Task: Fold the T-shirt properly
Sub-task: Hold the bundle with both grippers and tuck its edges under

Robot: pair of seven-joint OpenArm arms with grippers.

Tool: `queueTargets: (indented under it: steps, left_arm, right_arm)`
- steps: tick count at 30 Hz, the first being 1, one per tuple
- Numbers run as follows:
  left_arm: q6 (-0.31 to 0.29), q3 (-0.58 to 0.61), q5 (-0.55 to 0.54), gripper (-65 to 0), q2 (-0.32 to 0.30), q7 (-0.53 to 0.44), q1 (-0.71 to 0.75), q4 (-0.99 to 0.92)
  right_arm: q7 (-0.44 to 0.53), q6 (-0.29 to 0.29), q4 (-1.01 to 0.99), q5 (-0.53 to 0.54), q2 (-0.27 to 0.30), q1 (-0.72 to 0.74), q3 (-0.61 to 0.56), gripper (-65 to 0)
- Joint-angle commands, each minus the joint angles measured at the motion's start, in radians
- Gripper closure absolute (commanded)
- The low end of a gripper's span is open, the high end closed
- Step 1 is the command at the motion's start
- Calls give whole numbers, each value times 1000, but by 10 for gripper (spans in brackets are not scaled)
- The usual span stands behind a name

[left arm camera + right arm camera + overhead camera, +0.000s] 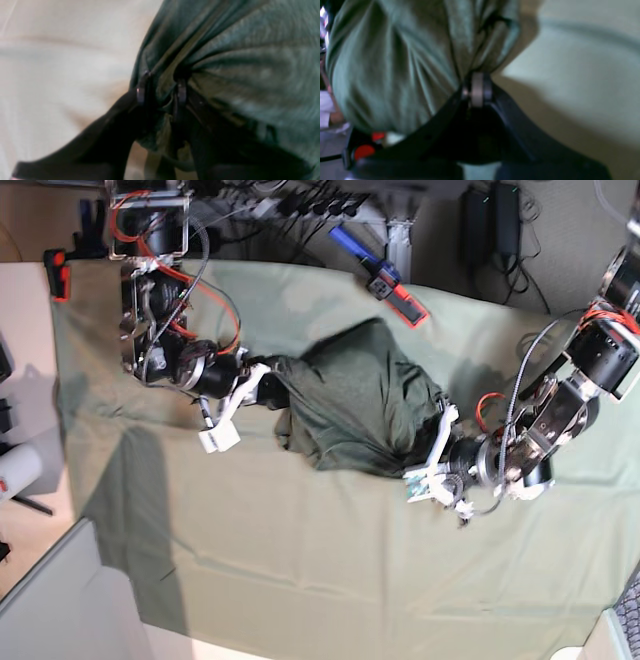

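The dark olive-green T-shirt (355,395) is bunched into a crumpled mass in the middle of the table, stretched between both arms. My left gripper (161,92) is shut on a gathered fold of the T-shirt (250,62), with fabric pinched between its fingers (140,92). In the base view the left gripper (441,432) holds the shirt's right end. My right gripper (477,88) has its pads pressed together on the edge of the T-shirt (395,65). In the base view the right gripper (268,383) holds the shirt's left end.
A pale sage-green cloth sheet (300,560) covers the table under the shirt. A blue and red tool (388,278) lies at the sheet's far edge. A white cylinder (15,468) and a red item (55,270) sit off the sheet at the left.
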Motion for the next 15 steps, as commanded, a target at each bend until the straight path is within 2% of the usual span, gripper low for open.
queueTargets:
  steps: [1,10,15]
  left_arm:
    - [12,-7,24,-129,-11,22,-22,2]
    - [11,-8,24,-129,-11,-11,-55,2]
    - [11,-8,-21,-129,-20,-10,-61,5]
  right_arm:
    - [-15,15,28,3,0,-4,2,0]
    - [-26,15,105,-1,-117,-54,2,0]
    - [-21,14,125,-21,-132,-51,3,0]
